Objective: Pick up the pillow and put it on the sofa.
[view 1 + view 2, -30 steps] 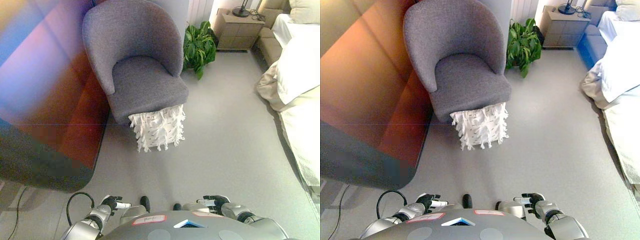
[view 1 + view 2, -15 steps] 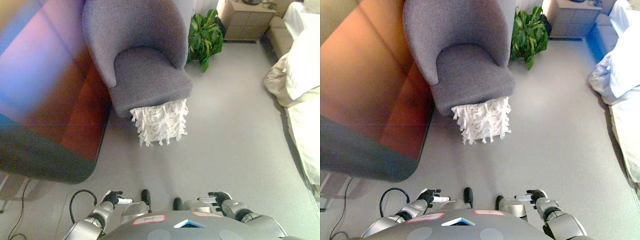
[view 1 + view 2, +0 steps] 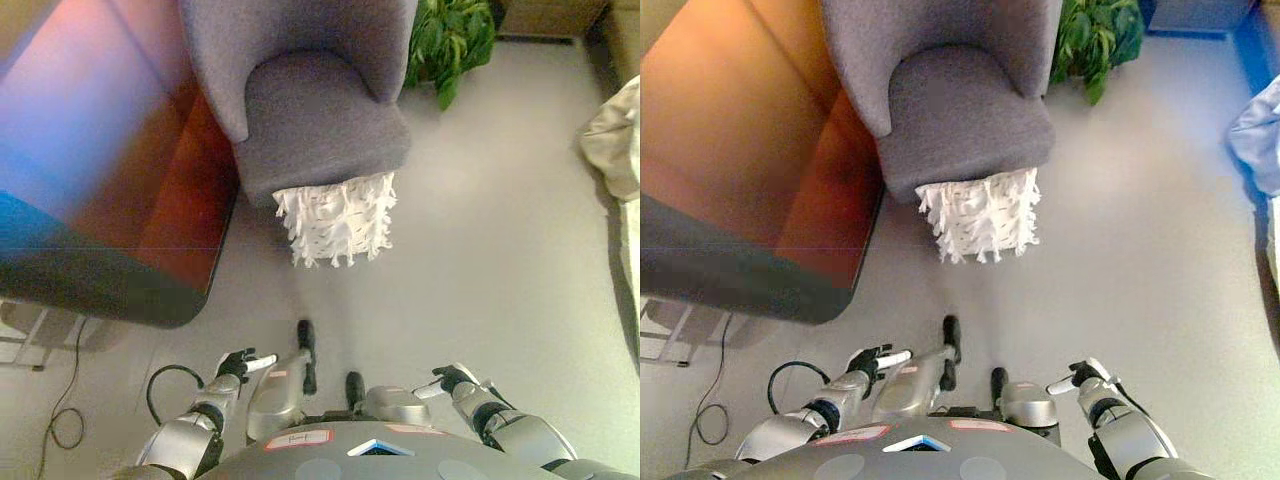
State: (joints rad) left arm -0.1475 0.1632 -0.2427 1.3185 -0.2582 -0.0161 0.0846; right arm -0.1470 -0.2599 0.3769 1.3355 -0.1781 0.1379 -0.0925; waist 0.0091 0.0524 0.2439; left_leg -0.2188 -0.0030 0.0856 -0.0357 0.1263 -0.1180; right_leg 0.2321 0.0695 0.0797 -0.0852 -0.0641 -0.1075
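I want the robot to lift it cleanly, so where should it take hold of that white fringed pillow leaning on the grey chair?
Probably by its two side edges, coming from the front. The pillow stands on the floor against the chair front, so its back is blocked. The left hand and right hand sit low on either side, both empty.

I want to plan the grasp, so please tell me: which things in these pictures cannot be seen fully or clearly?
- Pillow: its back is hidden against the front of the armchair, in both views.
- Armchair: its back is cut off by the top edge.
- Plant: top cut off likewise.
- Left hand and right hand: low in view, small, away from the pillow.
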